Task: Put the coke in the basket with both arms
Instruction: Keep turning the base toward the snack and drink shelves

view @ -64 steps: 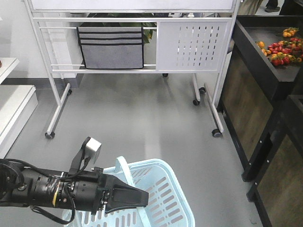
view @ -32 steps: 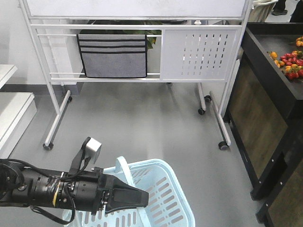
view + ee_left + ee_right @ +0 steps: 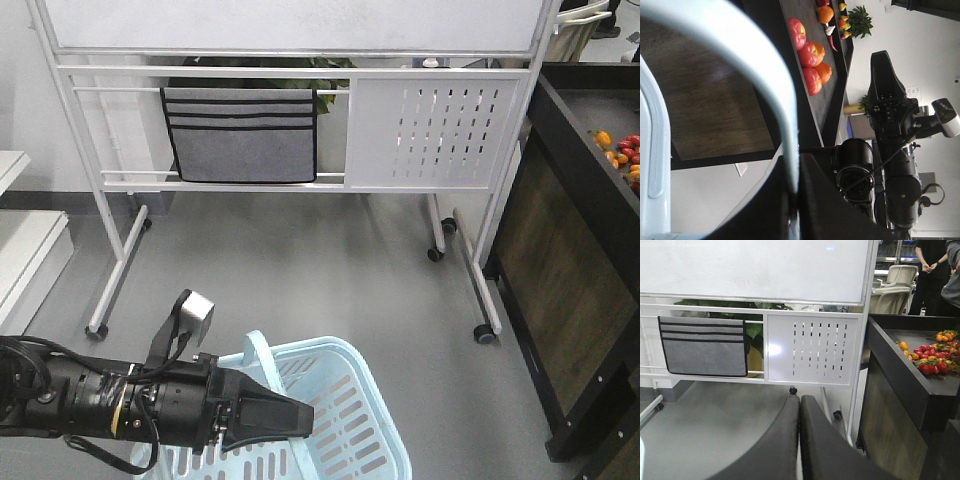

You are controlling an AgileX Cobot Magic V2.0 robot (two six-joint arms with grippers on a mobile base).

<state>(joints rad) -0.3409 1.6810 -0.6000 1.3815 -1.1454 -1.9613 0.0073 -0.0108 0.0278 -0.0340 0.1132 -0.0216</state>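
Observation:
My left gripper (image 3: 300, 418) is shut on the flat handle (image 3: 262, 362) of the light blue basket (image 3: 372, 400), which hangs at the bottom of the front view above the grey floor. In the left wrist view the pale handle (image 3: 765, 75) runs down between the closed black fingers of that gripper (image 3: 792, 161). The other black arm (image 3: 890, 115) shows there to the right. My right gripper (image 3: 799, 401) is shut with nothing in it, pointing ahead at the whiteboard stand. The coke is out of view.
A white whiteboard stand on casters (image 3: 300, 130) with a grey pocket organiser (image 3: 240, 135) stands ahead. A black display stand with fruit (image 3: 590, 230) is at the right, a white shelf (image 3: 25, 240) at the left. People (image 3: 927, 262) stand beyond.
The whiteboard stand and black display stand have come nearer in the front view, so I have moved forward. The left arm and basket keep their place in the frame.

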